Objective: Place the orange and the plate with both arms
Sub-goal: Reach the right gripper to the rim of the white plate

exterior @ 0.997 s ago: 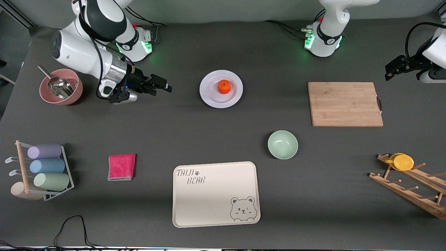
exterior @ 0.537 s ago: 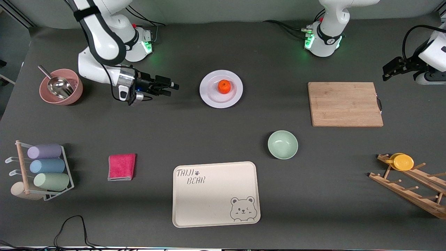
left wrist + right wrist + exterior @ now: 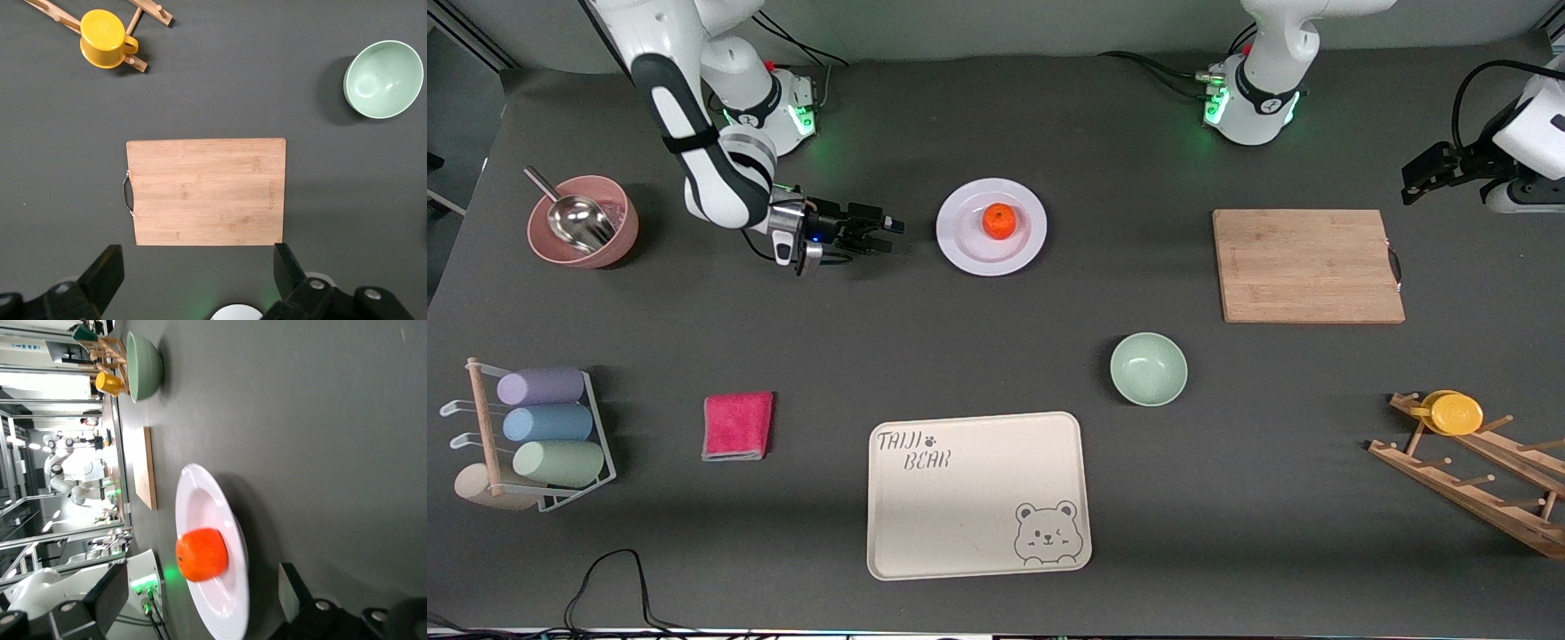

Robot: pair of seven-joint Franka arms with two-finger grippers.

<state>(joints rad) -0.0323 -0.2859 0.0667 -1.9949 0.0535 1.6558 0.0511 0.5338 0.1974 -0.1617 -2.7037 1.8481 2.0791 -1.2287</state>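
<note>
1. The plate [image 3: 991, 228] is set on the tabletop [image 3: 996, 356], level with the right gripper [image 3: 882, 224], just ahead of its open, empty fingers.
2. The orange [image 3: 1000, 221] is seated on the plate.
3. The left gripper [image 3: 1421, 178] is held waiting, open and empty, well apart; the right arm is nearer.

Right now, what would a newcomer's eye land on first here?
The orange, bright against the dark table, sits on the plate midway between the two arm bases. The right pincer is low beside the plate, open and pointed at its rim. The left pincer hangs open near the bamboo cutting board at the left arm's end.
</note>
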